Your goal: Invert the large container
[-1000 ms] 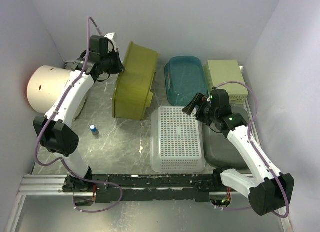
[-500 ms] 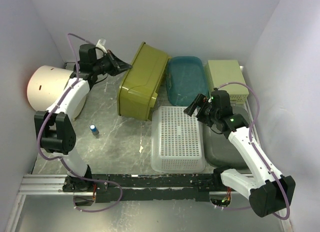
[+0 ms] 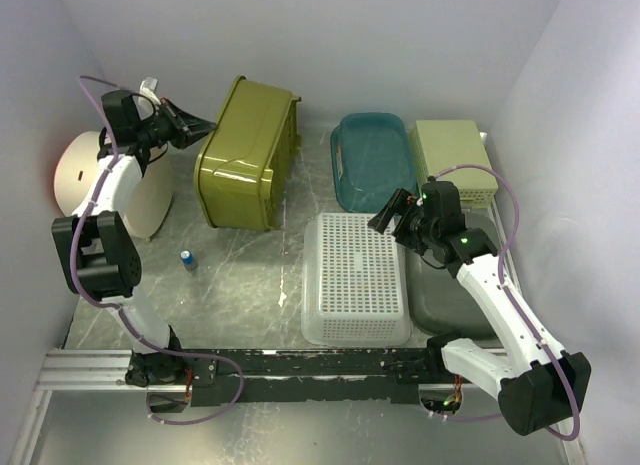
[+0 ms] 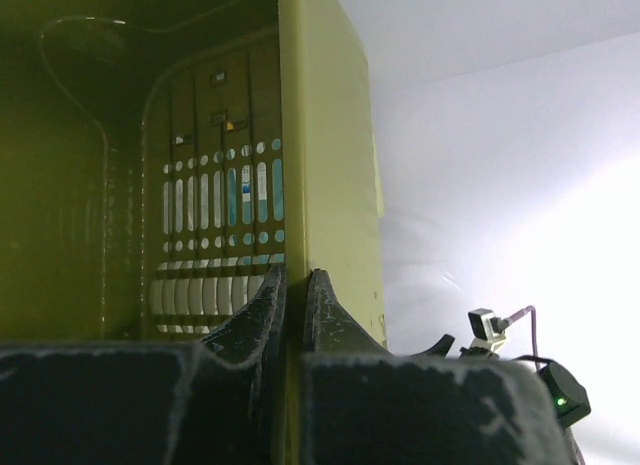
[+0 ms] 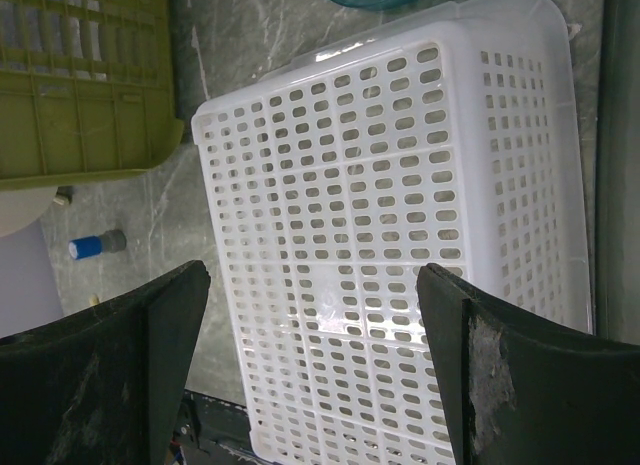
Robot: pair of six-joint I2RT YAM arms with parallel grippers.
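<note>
Gripping one thin wall of the olive bin (image 3: 245, 155), the left fingers (image 4: 265, 320) sit clamped on either side of that edge, one inside and one outside. The bin stands tipped up near the far left corner of the counter (image 3: 250, 275), its ribbed base showing toward the middle of the counter and its mouth turned toward the arm, so the flip looks roughly half done. The right fingers (image 5: 120, 375) hang spread wide apart above the white basket (image 3: 355, 275), holding nothing. The pinch is narrow and on smooth plastic, so the wall may slip out and the bin may drop back. If it swings too wide, it may knock the teal tub (image 3: 372, 160) beside it.
</note>
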